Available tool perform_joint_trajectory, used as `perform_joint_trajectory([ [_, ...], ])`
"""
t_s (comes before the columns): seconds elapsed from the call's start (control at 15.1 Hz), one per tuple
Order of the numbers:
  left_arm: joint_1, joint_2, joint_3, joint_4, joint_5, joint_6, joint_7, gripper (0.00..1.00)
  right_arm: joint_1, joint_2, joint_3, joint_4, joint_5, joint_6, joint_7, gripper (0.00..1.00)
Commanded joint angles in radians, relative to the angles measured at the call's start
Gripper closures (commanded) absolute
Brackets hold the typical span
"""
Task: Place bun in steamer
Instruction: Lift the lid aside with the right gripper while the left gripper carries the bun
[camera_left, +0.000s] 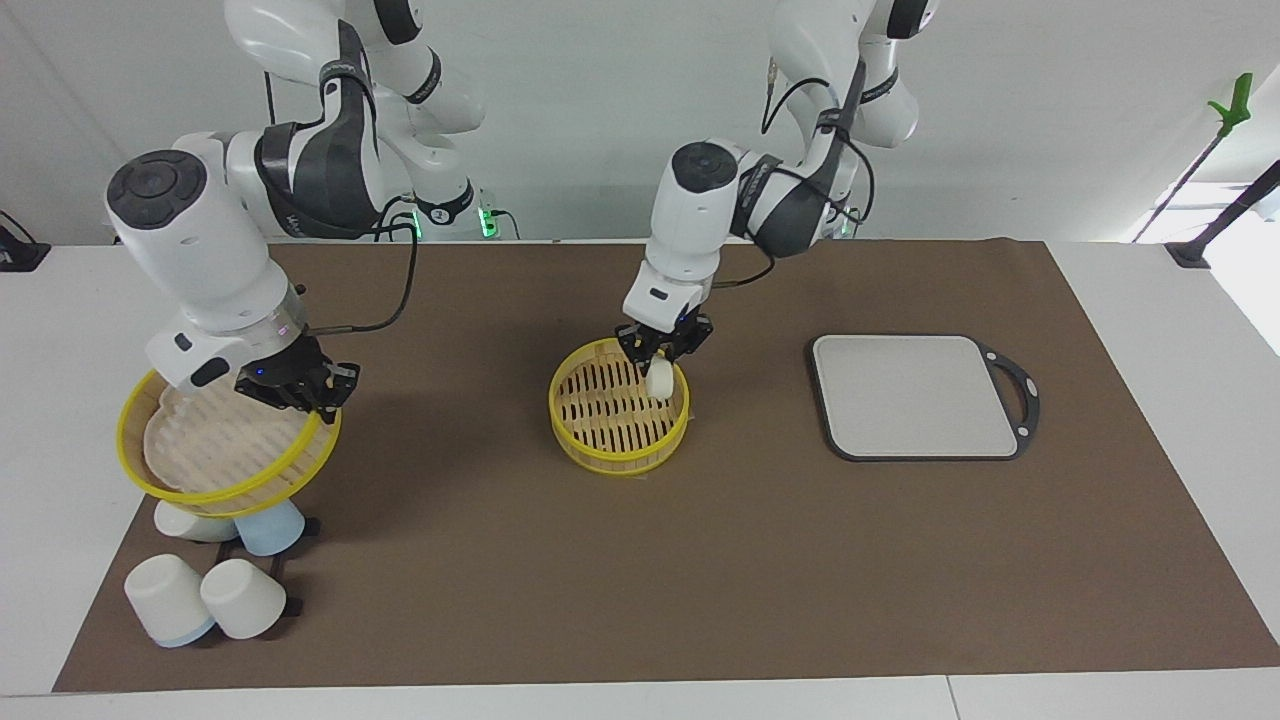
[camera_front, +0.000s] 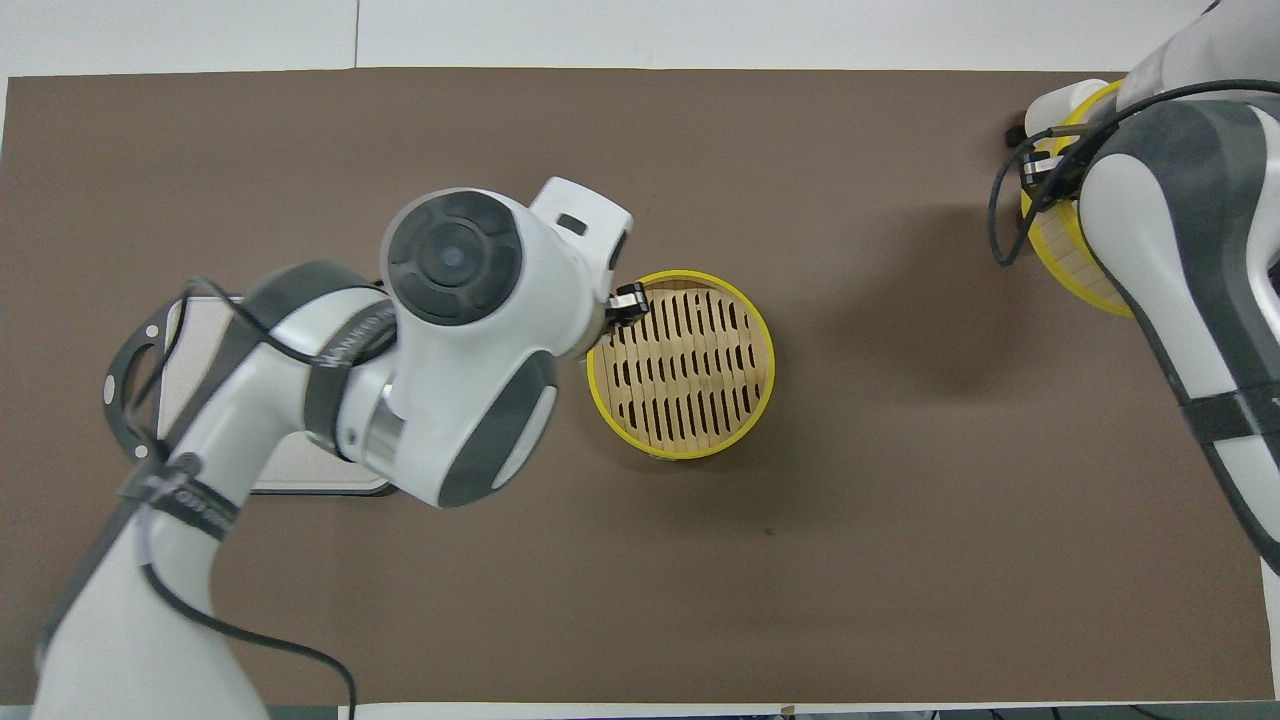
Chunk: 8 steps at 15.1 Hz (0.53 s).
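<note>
Bright, even light from above fills both views. Soft, blurred shadows lie on the brown table mat (camera_left: 700, 560): one under the raised yellow-rimmed basket tier (camera_left: 228, 450), another beside the yellow slatted steamer base (camera_front: 680, 362). A window patch at one edge of the facing view blows out to white. Glossy white arm shells carry mild sheen. Focus is sharp throughout.
</note>
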Motion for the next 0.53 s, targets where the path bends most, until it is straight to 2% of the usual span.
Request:
perform_joint_trajectory([
  [0.0,-0.038,0.058,0.021,-0.005,0.043,0.082,-0.061,0.65,-0.001,-0.055,0.012,-0.075,0.017,0.034,-0.009,1.00],
  [0.13,-0.038,0.077,0.021,-0.007,0.043,0.102,-0.064,0.64,-0.001,-0.061,0.012,-0.090,0.032,0.045,-0.009,1.00],
  [0.2,-0.039,0.086,0.021,-0.007,0.043,0.108,-0.066,0.60,-0.001,-0.064,0.012,-0.096,0.034,0.045,-0.009,1.00],
  [0.27,-0.045,0.088,0.021,-0.007,0.043,0.110,-0.072,0.42,-0.001,-0.064,0.012,-0.098,0.037,0.045,-0.009,1.00],
  [0.33,-0.047,0.088,0.021,-0.004,0.043,0.107,-0.081,0.14,-0.001,-0.064,0.012,-0.098,0.037,0.044,-0.006,1.00],
  [0.4,-0.047,0.086,0.021,0.002,0.043,0.098,-0.084,0.00,-0.001,-0.064,0.012,-0.100,0.037,0.044,-0.006,1.00],
  [0.46,-0.045,0.083,0.021,0.002,0.043,0.095,-0.086,0.00,-0.003,-0.067,0.012,-0.100,0.037,0.044,-0.006,1.00],
])
